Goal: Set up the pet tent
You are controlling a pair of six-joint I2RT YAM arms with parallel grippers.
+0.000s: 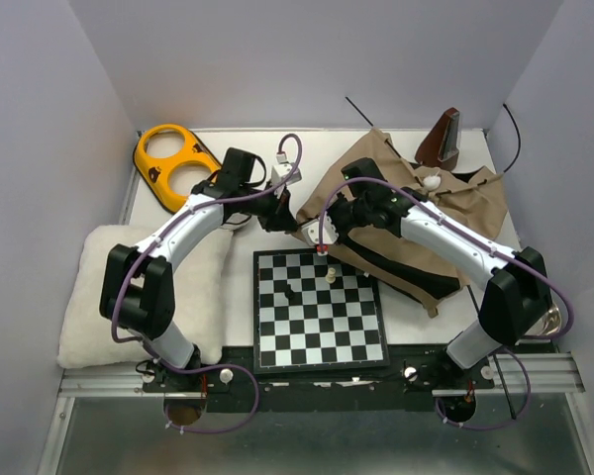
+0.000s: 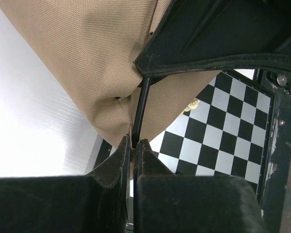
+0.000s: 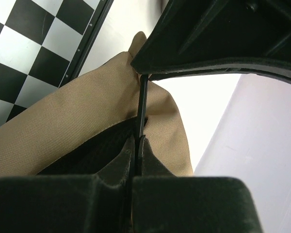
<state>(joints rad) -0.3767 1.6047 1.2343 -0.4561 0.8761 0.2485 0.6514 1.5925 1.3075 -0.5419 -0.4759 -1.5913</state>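
Item 1, left gripper (image 2: 134, 145): fingers pressed together on a thin black pole (image 2: 140, 107), pinching it just below the tan cloth.

Item 2, right gripper (image 3: 138, 142): fingers likewise pinched tight on the thin black pole, where it comes out between tan cloth and black lining. The two grippers sit close together, facing each other along the pole (each wrist view shows the other's black body at its top edge).

Item 3, pet tent (image 1: 381, 158): tan woven fabric with black lining, crumpled over the right rear part of the white table (image 1: 327, 143), with one corner held up above it. Its near-left corner is at the grippers and overlaps the far right corner of the board. A small white pom-pom (image 1: 431, 182) lies on the cloth.

Item 4, black-and-white chessboard (image 1: 322, 322): flat at the near centre, between the arms. It carries a pale chess piece (image 1: 333, 273) near its far edge and a dark chess piece (image 1: 293, 294) beside it.

Item 5, fluffy white cushion (image 1: 84, 287): at the near left, under the left arm.

Item 6, orange-yellow plastic plate with two round holes (image 1: 150, 158): at the far left corner.

Item 7, brown upright wedge (image 1: 442, 139): at the rear, behind the tent.
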